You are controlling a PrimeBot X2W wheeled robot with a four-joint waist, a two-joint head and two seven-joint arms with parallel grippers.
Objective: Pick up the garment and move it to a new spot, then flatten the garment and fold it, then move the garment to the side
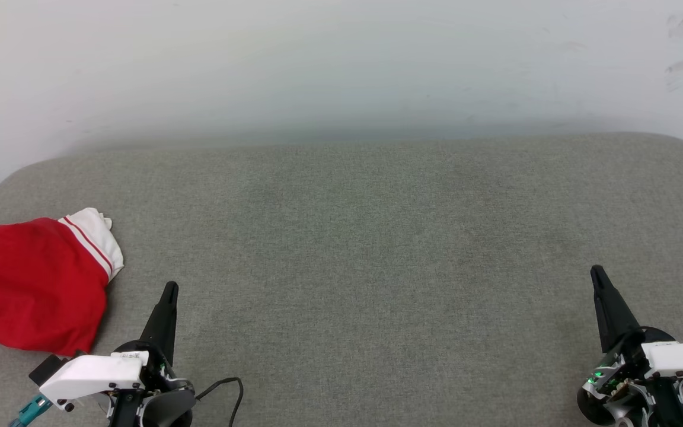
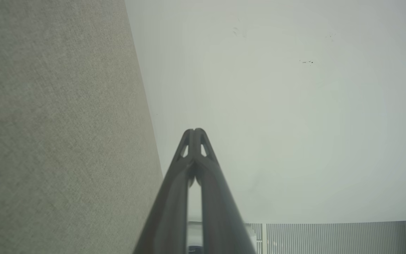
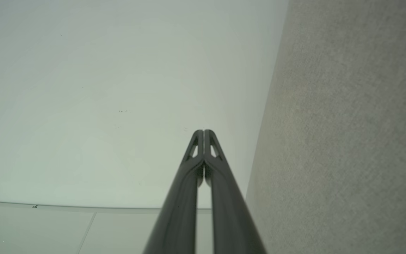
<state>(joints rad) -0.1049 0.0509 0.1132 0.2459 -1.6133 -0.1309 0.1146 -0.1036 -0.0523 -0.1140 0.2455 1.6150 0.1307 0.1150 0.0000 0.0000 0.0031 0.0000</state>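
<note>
No legible text, brand, number or sign found; one small pale sticker [image 1: 130, 356] with dark print noted at seven o'clock in the head view, on the white wrist cover [image 1: 89, 376] at the base of the left gripper [image 1: 171, 287]; its characters are too small to read (possibly a code patch, cannot confirm).

Noted a grey woven pad [image 1: 377, 249] with rounded far corners, set against a pale wall [image 1: 318, 59], faintly scuffed; glimpsed a ribbed panel [image 2: 330, 238] at the left wrist view's bottom edge.
</note>
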